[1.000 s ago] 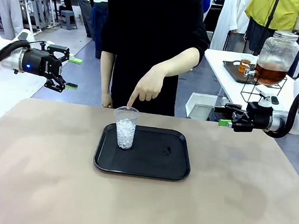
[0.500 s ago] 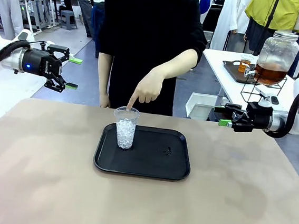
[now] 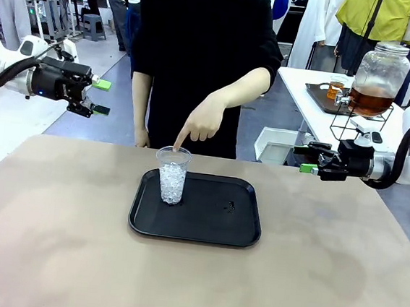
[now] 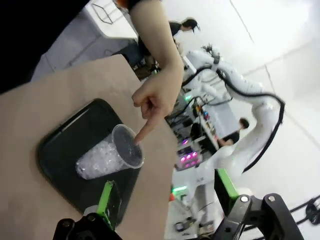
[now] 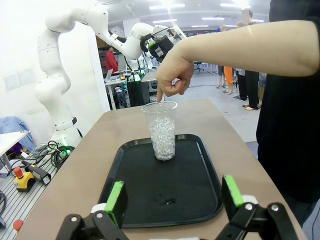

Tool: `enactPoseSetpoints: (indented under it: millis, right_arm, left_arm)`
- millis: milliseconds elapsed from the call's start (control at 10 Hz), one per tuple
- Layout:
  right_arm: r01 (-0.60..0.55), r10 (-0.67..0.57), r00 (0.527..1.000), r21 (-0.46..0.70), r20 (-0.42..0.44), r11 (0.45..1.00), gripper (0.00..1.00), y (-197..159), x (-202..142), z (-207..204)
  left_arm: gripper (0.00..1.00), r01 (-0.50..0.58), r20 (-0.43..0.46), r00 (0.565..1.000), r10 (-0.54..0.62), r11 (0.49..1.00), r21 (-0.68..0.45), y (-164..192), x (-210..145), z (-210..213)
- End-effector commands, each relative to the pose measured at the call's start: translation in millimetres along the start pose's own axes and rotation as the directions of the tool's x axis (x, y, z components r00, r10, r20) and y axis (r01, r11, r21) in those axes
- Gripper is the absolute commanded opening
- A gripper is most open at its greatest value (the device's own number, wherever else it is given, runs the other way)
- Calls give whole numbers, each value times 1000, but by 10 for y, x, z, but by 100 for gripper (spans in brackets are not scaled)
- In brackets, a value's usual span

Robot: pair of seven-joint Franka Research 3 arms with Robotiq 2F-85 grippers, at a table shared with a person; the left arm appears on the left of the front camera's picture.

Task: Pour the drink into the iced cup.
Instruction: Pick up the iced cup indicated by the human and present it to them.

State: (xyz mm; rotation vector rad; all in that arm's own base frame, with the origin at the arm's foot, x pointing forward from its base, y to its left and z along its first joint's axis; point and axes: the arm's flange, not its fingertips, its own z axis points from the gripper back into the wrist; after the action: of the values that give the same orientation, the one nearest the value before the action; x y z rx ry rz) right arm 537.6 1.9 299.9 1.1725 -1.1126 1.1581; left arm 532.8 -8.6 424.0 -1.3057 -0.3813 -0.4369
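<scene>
Our front view has the amber-brown drink (image 3: 369, 103) upper right, in a round glass jar (image 3: 382, 67). A person's hand (image 3: 202, 120) points into the iced clear cup (image 3: 172, 177); left gripper (image 3: 101, 96) and right gripper (image 3: 305, 157) hover with jaws open.

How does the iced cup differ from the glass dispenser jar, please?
The iced cup is small, open-topped and holds ice; the dispenser jar is large, lidded and holds amber drink. The cup stands on the black tray; the jar sits on a wire stand. Both are clear and upright.
</scene>
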Motion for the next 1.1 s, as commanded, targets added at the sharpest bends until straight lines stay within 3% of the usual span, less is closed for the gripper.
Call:
enactPoseSetpoints:
  millis: [0,100,300,700,1000]
  right_arm:
    - [1,-1,1000,-2,19,1000,100,26,21,-11]
    - [1,-1,1000,-2,19,1000,100,26,21,-11]
    - [1,-1,1000,-2,19,1000,100,26,21,-11]
    - [1,-1,1000,-2,19,1000,100,26,21,-11]
    - [1,-1,1000,-2,19,1000,100,26,21,-11]
  left_arm:
    - [100,149,-89,984,-152,988,-31,73,-77,53]
    - [100,181,-119,975,-188,981,-71,83,-83,50]
    - [100,137,-83,987,-138,990,-23,53,-101,-14]
    - [100,148,-100,984,-150,989,-29,69,-111,-7]
    - [100,446,-56,892,-449,893,-52,297,-59,-21]
